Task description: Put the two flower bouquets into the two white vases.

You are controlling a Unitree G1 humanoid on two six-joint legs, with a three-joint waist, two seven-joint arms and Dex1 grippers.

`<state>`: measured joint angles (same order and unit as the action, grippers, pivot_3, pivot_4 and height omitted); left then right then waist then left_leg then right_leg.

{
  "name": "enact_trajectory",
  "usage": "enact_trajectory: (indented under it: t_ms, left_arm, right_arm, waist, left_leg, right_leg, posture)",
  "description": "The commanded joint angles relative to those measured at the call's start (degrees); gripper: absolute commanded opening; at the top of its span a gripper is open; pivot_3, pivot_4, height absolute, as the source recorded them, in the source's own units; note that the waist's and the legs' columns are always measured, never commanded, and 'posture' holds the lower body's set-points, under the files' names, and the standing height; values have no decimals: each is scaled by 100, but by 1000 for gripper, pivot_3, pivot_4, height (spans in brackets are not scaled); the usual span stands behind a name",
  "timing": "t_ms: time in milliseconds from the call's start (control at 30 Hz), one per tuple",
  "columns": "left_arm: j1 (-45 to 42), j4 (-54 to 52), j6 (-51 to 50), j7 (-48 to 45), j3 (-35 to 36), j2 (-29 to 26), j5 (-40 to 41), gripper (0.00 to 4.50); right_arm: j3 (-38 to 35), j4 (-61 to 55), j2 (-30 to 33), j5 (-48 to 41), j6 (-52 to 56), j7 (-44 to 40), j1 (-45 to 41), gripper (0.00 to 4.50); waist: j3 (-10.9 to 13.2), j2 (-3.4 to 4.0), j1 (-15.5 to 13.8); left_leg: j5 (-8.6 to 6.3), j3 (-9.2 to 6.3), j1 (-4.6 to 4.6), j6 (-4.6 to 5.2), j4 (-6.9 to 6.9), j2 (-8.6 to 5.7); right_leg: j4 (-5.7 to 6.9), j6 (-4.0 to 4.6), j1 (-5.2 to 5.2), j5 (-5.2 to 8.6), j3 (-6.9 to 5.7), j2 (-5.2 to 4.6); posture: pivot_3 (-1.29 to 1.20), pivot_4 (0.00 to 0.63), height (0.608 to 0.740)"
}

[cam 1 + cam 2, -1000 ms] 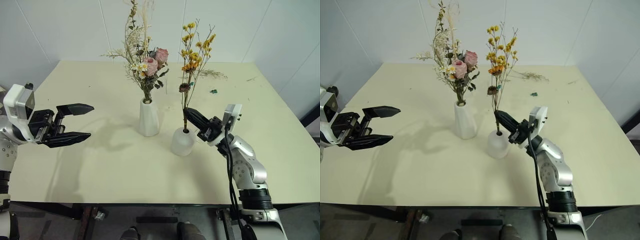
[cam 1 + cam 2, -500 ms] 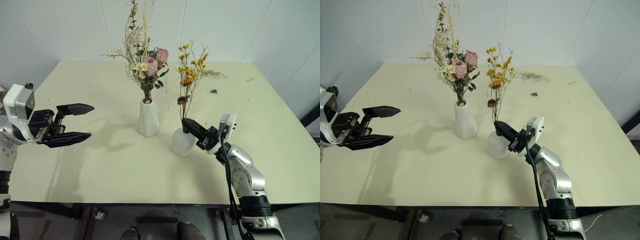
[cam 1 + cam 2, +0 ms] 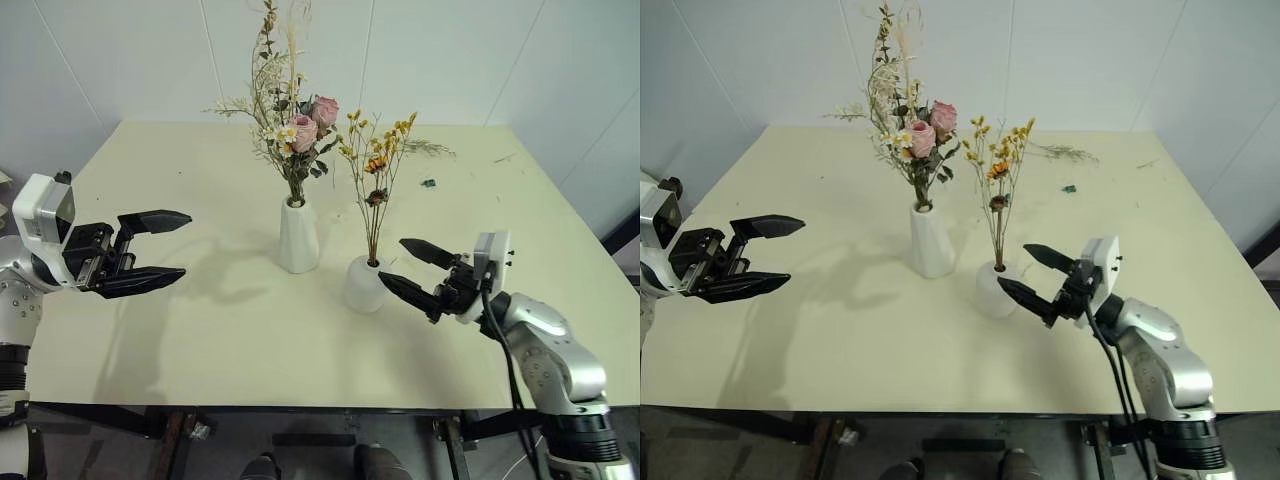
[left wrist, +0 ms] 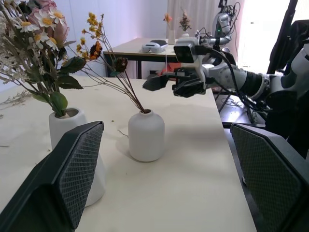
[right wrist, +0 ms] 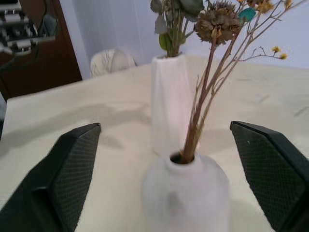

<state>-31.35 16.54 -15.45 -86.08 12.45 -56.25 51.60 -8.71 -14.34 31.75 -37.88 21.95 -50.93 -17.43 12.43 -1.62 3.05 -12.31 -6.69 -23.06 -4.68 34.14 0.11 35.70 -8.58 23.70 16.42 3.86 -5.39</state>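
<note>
Rose bouquet: the pink roses with white sprigs (image 3: 292, 120) stand upright in the tall tapered white vase (image 3: 297, 236), stems down through its mouth.
Yellow sprig: the thin yellow-orange dried flowers (image 3: 378, 170) stand in the short rounded white vase (image 3: 365, 285), leaning slightly away from the roses.
Right claw: the right gripper (image 3: 412, 270) is spread wide, level with the rounded vase and just beside it, on the side away from the tall vase; nothing sits between its 2 fingers, and they touch neither vase nor stem.
Left claw: the left gripper (image 3: 157, 251) is also spread wide and carries nothing; it hovers above the table (image 3: 200, 330), well apart from both vases, its fingers pointing towards them.
Vases: the 2 sit near each other, with the rounded one between the tall one and the right claw.
Stray bits: a few loose twigs (image 3: 432, 150) lie at the table's far side, beyond both claws.
Progress: both bouquets are in both vases, so I judge the placing done.
Left to do: apparently only drawing the arms clear without knocking the rounded vase.
</note>
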Motion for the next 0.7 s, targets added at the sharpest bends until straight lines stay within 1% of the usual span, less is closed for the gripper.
enact_trajectory:
  t_ms: [33,100,200,300,400,600,700]
  left_arm:
    - [76,-144,73,-642,183,61,12,4500]
    - [146,-141,97,-642,212,75,23,4500]
    - [221,-152,102,-642,258,82,22,4500]
    - [172,32,213,-642,226,128,-157,4500]
    - [147,149,304,-599,250,212,-293,4500]
    - [70,412,475,-531,361,226,-504,4500]
    - [22,581,596,-497,399,273,-604,4500]
  right_arm:
    - [-284,-227,448,-124,158,-243,82,4447]
    - [-367,-207,847,-61,303,-385,123,4447]
    - [-588,-154,1431,-314,757,-635,150,4447]
    - [-761,44,1926,-356,967,-901,35,4447]
    - [-867,177,2131,-335,959,-1031,-56,4447]
    - [-901,273,2195,-230,897,-1055,-198,4447]
    - [-924,374,2125,-79,629,-1066,-295,4447]
  waist:
    - [0,0,-3]
    - [0,0,-16]
    - [0,0,-24]
    - [0,0,-37]
    - [0,0,-38]
    - [0,0,-42]
    - [0,0,-42]
  left_leg:
    - [0,1,0,0,0,0]
    - [0,1,-1,0,1,-1]
    - [0,1,-3,0,2,-2]
    - [0,1,-3,2,1,-2]
    - [0,2,-2,2,2,-2]
    - [0,2,-3,1,2,-2]
    - [-1,2,-3,2,2,-2]
  right_leg:
    - [0,0,0,0,0,-1]
    - [-4,1,-2,0,0,-2]
    - [-10,0,-3,0,0,-3]
    - [-12,1,-3,0,0,-3]
    - [-13,1,-4,0,0,-3]
    - [-15,0,-4,0,0,-3]
    - [-14,-1,-3,-1,0,-3]
  posture:
    - [0,150,740]
    - [0,150,740]
    - [0,150,740]
    - [0,150,740]
    - [0,150,740]
    - [0,150,740]
    - [0,150,740]
